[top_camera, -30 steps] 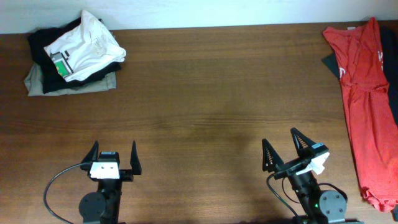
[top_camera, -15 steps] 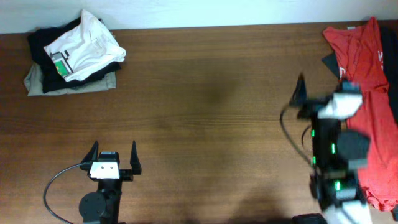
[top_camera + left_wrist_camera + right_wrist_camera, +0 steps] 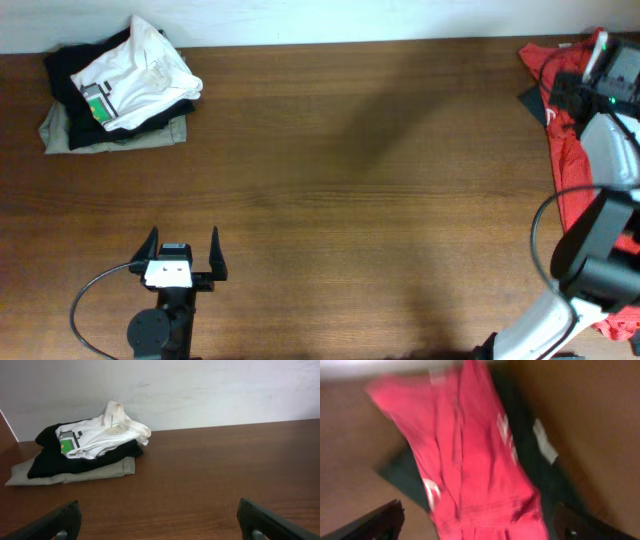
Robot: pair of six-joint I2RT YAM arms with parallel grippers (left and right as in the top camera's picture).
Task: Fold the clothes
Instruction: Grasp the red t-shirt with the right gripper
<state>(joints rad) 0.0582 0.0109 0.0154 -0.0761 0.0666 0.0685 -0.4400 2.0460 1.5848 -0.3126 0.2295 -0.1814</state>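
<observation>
- Right claw (image 3: 479,512) hangs over the red-orange T-shirt (image 3: 582,175) now, fingers spread wide, nothing in them. The frame a second back has it parked at the near edge of the table (image 3: 350,180). Half a second back it's midway out and blurred.
- Shirt moved?
- No. Same place: far right of the table, strung out lengthwise and crumpled, lying on a dark garment (image 3: 402,477). Bits of white lettering show in the wrist view. No contact that I can see.
- So which step?
- Reach done, grab not yet, I'd say. Folding hasn't begun. I think the shirt first needs dragging to the open middle and laying flat.
- Left side?
- Left claw (image 3: 183,248) hasn't budged: near edge, spread, empty. The pile with the white shirt (image 3: 140,70) at far left is unchanged too.
</observation>
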